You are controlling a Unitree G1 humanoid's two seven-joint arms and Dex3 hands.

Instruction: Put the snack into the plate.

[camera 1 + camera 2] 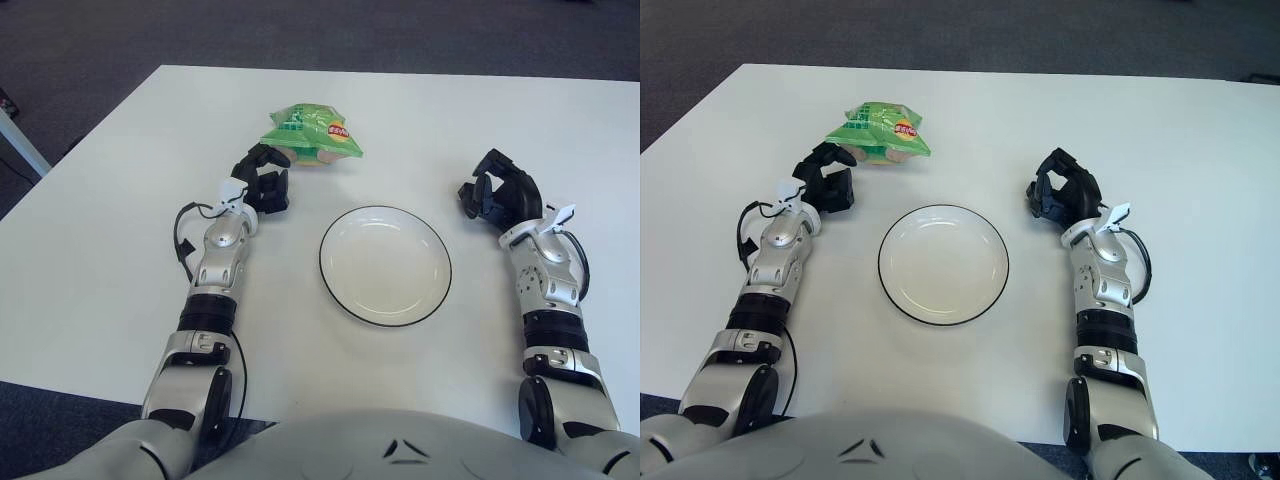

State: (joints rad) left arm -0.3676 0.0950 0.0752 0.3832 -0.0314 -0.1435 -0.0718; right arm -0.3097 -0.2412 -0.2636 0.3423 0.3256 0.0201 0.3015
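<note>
A green snack bag (pixel 312 131) lies on the white table (pixel 120 260), at the far left of centre. My left hand (pixel 264 177) is just in front of and to the left of the bag, its fingers (pixel 271 155) spread and reaching to the bag's near edge, holding nothing. A white plate (pixel 385 265) with a dark rim sits empty in the middle of the table, to the right of that hand. My right hand (pixel 497 195) shows to the right of the plate, fingers loosely curled with nothing in them.
The table's left edge (pixel 90 130) gives way to dark carpet, and a light table leg (pixel 22 140) stands at the far left. Cables loop off both wrists (pixel 182 235).
</note>
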